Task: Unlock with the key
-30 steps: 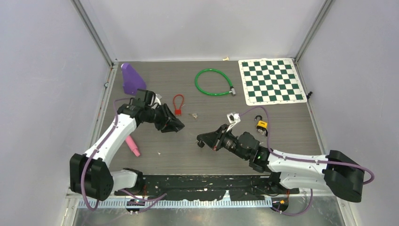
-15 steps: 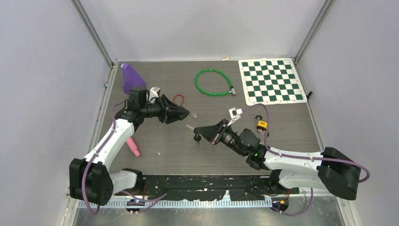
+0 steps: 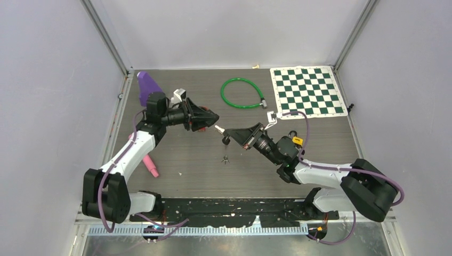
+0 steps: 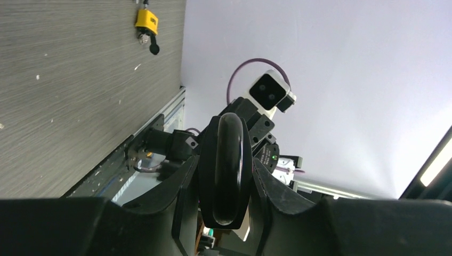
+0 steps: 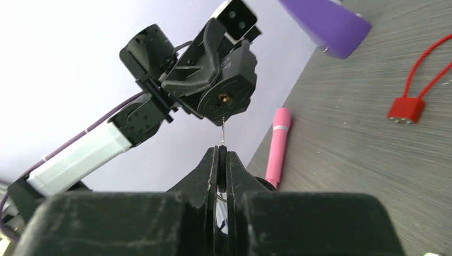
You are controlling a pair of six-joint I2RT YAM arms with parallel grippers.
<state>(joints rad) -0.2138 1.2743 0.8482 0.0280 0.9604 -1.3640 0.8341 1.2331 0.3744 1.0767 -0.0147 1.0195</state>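
Note:
My left gripper [image 4: 226,178] is shut on a black padlock [image 4: 229,160], held above the table; the lock's round face with its brass keyhole [image 5: 224,97] turns toward my right gripper. My right gripper [image 5: 222,153] is shut on the head of a key [image 5: 223,132]. The thin blade points up at the lock's face and ends just below the keyhole. In the top view the left gripper [image 3: 212,117] and right gripper [image 3: 227,132] meet nose to nose over the table's middle, with the key [image 3: 219,128] between them. Spare keys [image 3: 226,142] dangle under the right gripper.
A green cable lock [image 3: 242,93] and a chessboard mat [image 3: 306,92] lie at the back. A yellow padlock [image 3: 296,141] sits beside the right arm. A purple block [image 3: 149,88], a pink pen [image 3: 150,165] and a red cable lock [image 5: 406,109] lie on the left.
Both grippers have lifted and moved toward the back of the table. The left swung back with the lock, the right moved up and back with the key, which now sits just short of the keyhole.

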